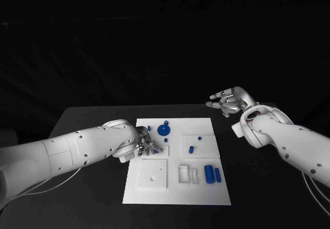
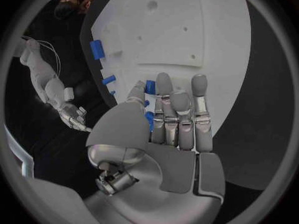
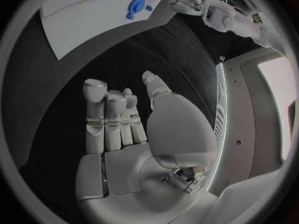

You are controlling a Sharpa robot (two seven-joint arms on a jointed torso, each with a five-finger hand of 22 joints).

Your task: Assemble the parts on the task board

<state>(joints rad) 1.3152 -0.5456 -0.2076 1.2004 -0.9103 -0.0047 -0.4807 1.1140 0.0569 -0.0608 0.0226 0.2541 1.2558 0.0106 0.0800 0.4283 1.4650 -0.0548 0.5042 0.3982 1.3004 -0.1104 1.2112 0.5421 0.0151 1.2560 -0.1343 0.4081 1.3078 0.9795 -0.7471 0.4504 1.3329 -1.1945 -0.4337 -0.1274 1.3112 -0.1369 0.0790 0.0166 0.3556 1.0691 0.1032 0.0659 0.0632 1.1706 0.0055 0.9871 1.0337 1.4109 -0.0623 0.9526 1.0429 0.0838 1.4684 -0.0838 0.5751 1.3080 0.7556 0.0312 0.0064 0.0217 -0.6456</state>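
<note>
left hand (image 1: 141, 144) fingers curled over small blue peg (image 2: 150, 86) on task board (image 1: 206, 191), grasp unclear | right hand (image 1: 227, 101) at two o'clock, fingers apart, empty | peg looks light, stiff, slick; pinch its sides

Matt white plastic task board (image 1: 175, 191), glossy blue parts (image 1: 208, 174), matt black table (image 1: 89, 119).

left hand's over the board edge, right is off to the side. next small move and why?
Probably close the left hand on the small blue part at its fingertips. That hand sits over the left edge of the white board, fingers nearly closed with nothing clearly gripped, while the right hand is open, off the board.
</note>
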